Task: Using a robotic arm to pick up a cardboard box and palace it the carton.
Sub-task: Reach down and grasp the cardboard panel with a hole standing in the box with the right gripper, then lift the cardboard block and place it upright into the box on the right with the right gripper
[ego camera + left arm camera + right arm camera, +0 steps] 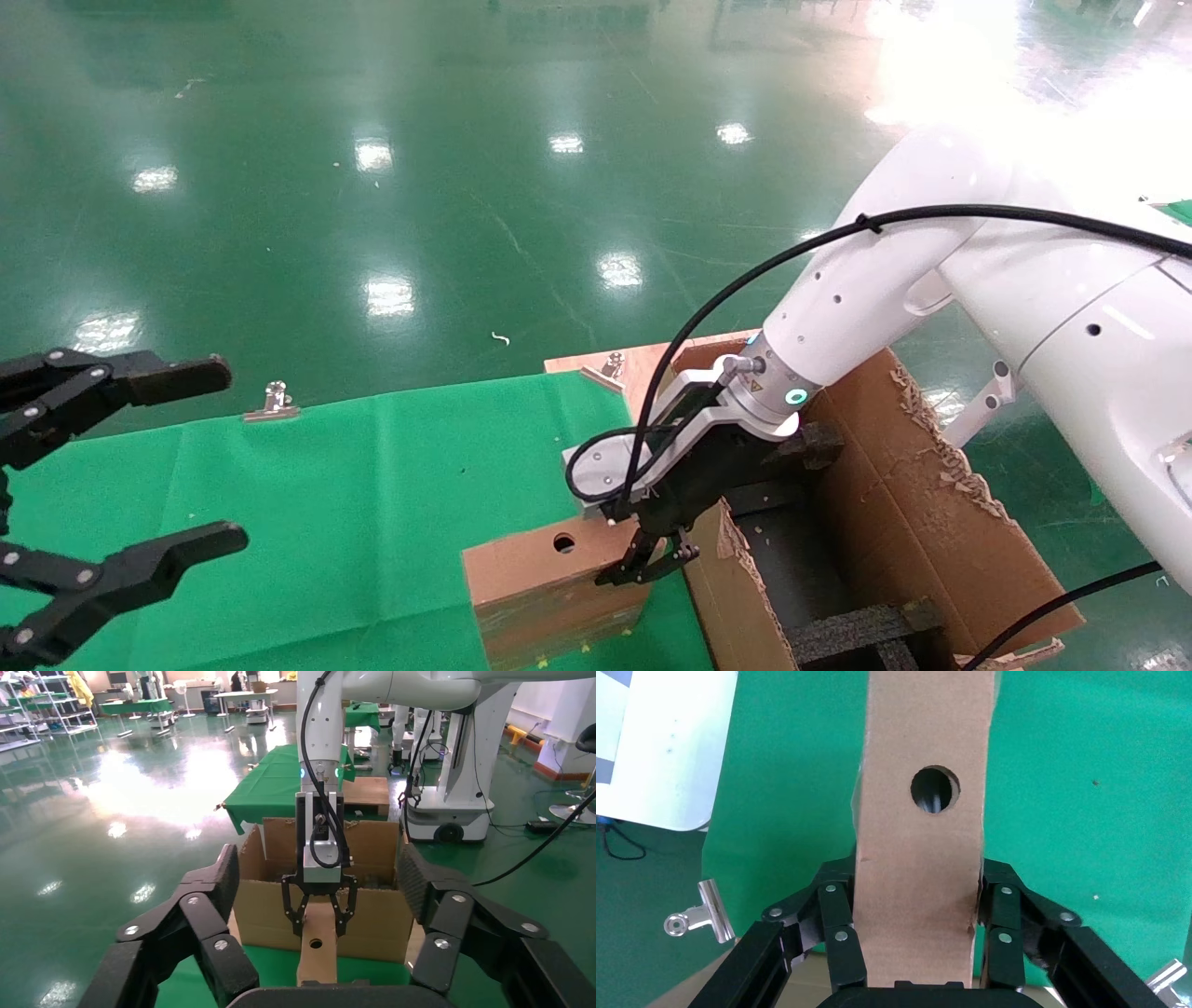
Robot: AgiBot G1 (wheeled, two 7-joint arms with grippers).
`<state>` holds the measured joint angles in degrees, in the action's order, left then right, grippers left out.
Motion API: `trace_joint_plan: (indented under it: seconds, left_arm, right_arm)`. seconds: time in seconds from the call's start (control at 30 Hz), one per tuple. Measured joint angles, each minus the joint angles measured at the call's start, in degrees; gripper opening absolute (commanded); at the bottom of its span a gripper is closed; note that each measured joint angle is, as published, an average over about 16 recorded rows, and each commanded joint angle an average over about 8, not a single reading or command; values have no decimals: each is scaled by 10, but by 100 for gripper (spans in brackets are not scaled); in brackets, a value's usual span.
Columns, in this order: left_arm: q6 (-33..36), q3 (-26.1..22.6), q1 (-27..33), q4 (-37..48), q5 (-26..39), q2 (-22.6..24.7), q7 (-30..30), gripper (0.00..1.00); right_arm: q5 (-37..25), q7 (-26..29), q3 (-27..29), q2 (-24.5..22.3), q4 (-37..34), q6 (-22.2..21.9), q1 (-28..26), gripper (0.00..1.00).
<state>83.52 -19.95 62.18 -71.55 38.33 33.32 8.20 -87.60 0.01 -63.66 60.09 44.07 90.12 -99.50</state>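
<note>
Cardboard box [549,587] stands on edge on the green desk [326,503], at nine o'clock of the carton [894,522], straddled across its narrow holed face by the right gripper [647,564] jaws. Grasp is not yet done; lifting it into the carton remains. Left gripper [84,503] hangs spread and empty, well off at nine o'clock.

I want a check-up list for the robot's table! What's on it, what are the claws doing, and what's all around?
Surface: green cloth over the table, held by a metal clip.
Job's things: cardboard box stands on edge on the cloth, round hole on its top face; carton beside it, flaps ragged, black foam inside.
Clutter: second clip on the table corner.
Grippers: right gripper closing on the box's two sides; left gripper open, apart, above the cloth.
Cables: black cable runs along the right arm.
Surroundings: shiny green floor; other tables and shelves farther off.
</note>
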Motion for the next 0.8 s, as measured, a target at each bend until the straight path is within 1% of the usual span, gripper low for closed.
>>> trace_joint_plan:
  seconds: [0.23, 0.4, 0.57, 0.8]
  left_arm:
    - [0, 0, 0, 0, 0, 0, 0, 100]
    - [0, 0, 0, 0, 0, 0, 0, 100]
    - [0, 0, 0, 0, 0, 0, 0, 100]
    - [0, 0, 0, 0, 0, 0, 0, 100]
  right_arm:
    - [7, 3, 3, -3, -5, -2, -5, 0]
    - [21, 5, 11, -9, -20, -2, -27, 0]
    - [37, -2, 16, -16, -49, 1, -75, 0]
    - [52, -32, 11, -23, -108, 7, -167, 0]
